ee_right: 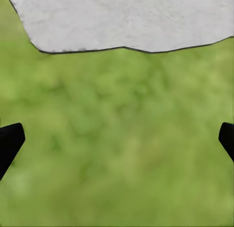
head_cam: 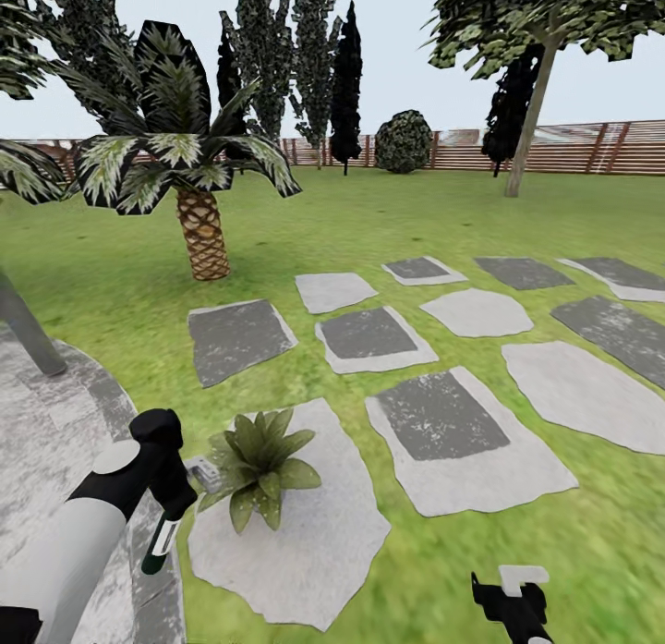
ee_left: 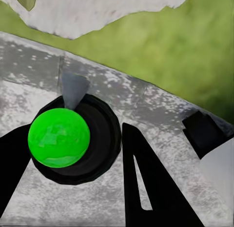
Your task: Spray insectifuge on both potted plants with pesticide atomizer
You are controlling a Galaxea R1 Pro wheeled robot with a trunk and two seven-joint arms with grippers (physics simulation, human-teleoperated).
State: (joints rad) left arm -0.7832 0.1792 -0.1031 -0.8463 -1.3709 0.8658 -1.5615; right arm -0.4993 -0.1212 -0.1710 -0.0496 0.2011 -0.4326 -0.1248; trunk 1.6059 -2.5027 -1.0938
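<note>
Far left, head view: curved edge of the grey mottled stone patio (head_cam: pixel 55 422), with a slanted grey pole (head_cam: pixel 28 330) standing on it. Left gripper (head_cam: pixel 171 510) above the patio rim, closed around the pesticide atomizer (head_cam: pixel 164 538); dark bottle with white label hanging downward, whitish spray head (head_cam: pixel 205 473) pointing toward the plant. Left wrist view: black fingers (ee_left: pixel 151 183) either side of the atomizer's round dark base, green-centred (ee_left: pixel 59 137), with patio stone and lawn beyond.

Just right of the spray head: one potted plant (head_cam: pixel 261 464), a low rosette of pointed speckled leaves, sitting on a pale flagstone (head_cam: pixel 305 542); nozzle near the leaves, contact not discernible.

Behind, a palm (head_cam: pixel 185 164) on the lawn (head_cam: pixel 369 219). Centre to right: further flagstones, pale and dark, spread across the grass. Brown slat fence (head_cam: pixel 573 150), a round bush (head_cam: pixel 404 141) and tall trees along the back.

Lower right: right gripper (head_cam: pixel 517 602) low over grass. Right wrist view: fingertips (ee_right: pixel 9 141) set wide apart, nothing between them, grass and a flagstone edge (ee_right: pixel 126 22) beyond.
</note>
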